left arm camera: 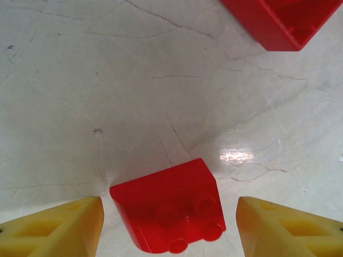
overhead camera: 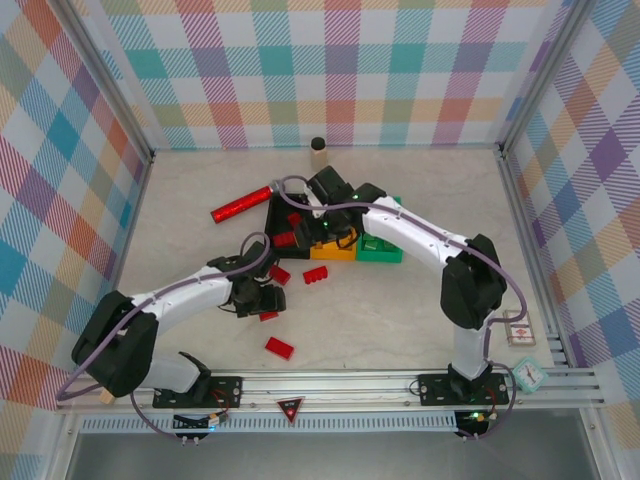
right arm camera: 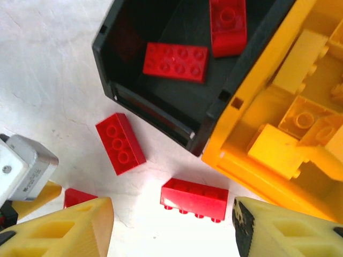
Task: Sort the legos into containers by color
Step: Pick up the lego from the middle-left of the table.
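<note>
Near the middle of the tabletop (overhead camera: 400,320), the left jaws stand open astride a red lego (left arm camera: 169,211); their yellow fingers (left arm camera: 53,227) flank it on both sides with a thin gap at each, so nothing is gripped; a second red lego (left arm camera: 276,21) lies at the upper right corner of the left wrist view. Over by the containers, the right jaws are open as well, their fingers (right arm camera: 59,230) wide apart and holding nothing; between them, lower down, we see a third red lego (right arm camera: 194,199) lying on the tabletop, and a fourth (right arm camera: 120,143) just beside the black bin (right arm camera: 155,115). We count two red legos (right arm camera: 176,61) inside the black bin; the orange bin (right arm camera: 236,139) touching it holds yellow-orange legos (right arm camera: 276,150); the green bin (overhead camera: 385,252) sits just beside the orange one. One lone red lego (overhead camera: 279,347) lies nearer the arm bases; a red cylinder (overhead camera: 243,205) lies left of the bins; a tan cylinder (overhead camera: 318,150) stands upright by the back wall.
</note>
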Motion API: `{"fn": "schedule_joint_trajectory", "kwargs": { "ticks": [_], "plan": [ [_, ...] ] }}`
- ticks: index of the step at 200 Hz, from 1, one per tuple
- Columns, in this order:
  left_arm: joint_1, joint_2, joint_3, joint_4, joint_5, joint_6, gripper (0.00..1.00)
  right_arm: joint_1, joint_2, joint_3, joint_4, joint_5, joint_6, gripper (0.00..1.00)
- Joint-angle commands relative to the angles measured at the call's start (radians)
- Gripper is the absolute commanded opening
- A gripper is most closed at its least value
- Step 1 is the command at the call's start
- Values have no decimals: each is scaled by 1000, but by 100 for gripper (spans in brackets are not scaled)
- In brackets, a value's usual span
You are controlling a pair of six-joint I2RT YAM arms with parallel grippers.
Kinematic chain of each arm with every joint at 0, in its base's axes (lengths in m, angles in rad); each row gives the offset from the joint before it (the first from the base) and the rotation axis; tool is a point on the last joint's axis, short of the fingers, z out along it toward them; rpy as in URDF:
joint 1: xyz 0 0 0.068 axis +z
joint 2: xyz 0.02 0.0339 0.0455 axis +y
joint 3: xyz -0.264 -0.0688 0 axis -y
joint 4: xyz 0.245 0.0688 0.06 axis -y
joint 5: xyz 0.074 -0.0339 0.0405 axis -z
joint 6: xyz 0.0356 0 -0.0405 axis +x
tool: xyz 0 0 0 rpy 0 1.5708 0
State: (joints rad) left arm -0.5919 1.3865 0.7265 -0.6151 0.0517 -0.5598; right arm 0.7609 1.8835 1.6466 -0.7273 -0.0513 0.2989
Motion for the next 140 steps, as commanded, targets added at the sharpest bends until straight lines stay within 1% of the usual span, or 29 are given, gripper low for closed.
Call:
{"fn": "schedule_joint_trajectory", "kwargs": {
  "ticks": [1, 40, 68, 86, 113, 140],
  "plan": [
    [-18, 43, 38, -57, -65, -3, 65, 1, -34, -42, 41, 7, 15, 61],
    [-37, 96, 49, -54, -76, -17, 62, 3, -58, -119, 77, 7, 26, 61],
    [-46, 117, 54, -43, -71, -28, 62, 3, -74, -163, 96, -4, 35, 61],
    [-52, 129, 57, -37, -67, -38, 57, 3, -85, -186, 104, -2, 38, 61],
    [-54, 127, 72, -27, -52, -53, 55, 3, -101, -209, 111, 1, 40, 61],
    [-54, 126, 147, -47, -28, -37, 54, 3, -125, -240, 122, -5, 47, 61]
  ]
}}
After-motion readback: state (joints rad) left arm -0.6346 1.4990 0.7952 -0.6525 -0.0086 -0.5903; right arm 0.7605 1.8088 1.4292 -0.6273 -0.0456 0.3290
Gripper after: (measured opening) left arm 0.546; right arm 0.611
